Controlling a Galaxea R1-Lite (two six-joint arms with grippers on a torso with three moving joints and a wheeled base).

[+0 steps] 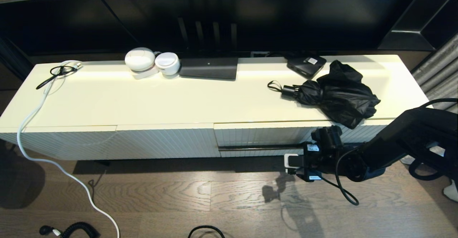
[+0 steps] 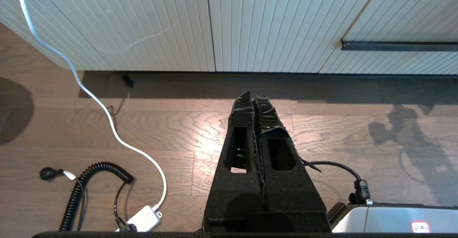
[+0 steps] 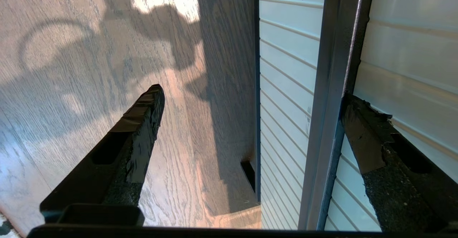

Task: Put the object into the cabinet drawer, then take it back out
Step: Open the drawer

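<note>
The black compact umbrella (image 1: 336,93) lies rumpled on the right of the cabinet top, its short handle and wrist loop (image 1: 277,87) pointing left. Below it the ribbed cream drawer front (image 1: 257,136) sits shut, its thin black handle bar (image 1: 257,147) running along it. My right gripper (image 1: 291,159) is open at the bar's middle. In the right wrist view the handle bar (image 3: 332,87) passes between the fingers of the right gripper (image 3: 252,93): one finger (image 3: 361,130) against the ribbed front, the other over the floor. My left gripper (image 2: 252,95) hangs shut and empty above the floor.
A flat black box with a white label (image 1: 306,65) lies behind the umbrella. Two white round devices (image 1: 140,59) and a dark stand (image 1: 209,68) sit at the back. A white cable (image 1: 35,116) drops to the floor, near a coiled black cord (image 2: 82,188).
</note>
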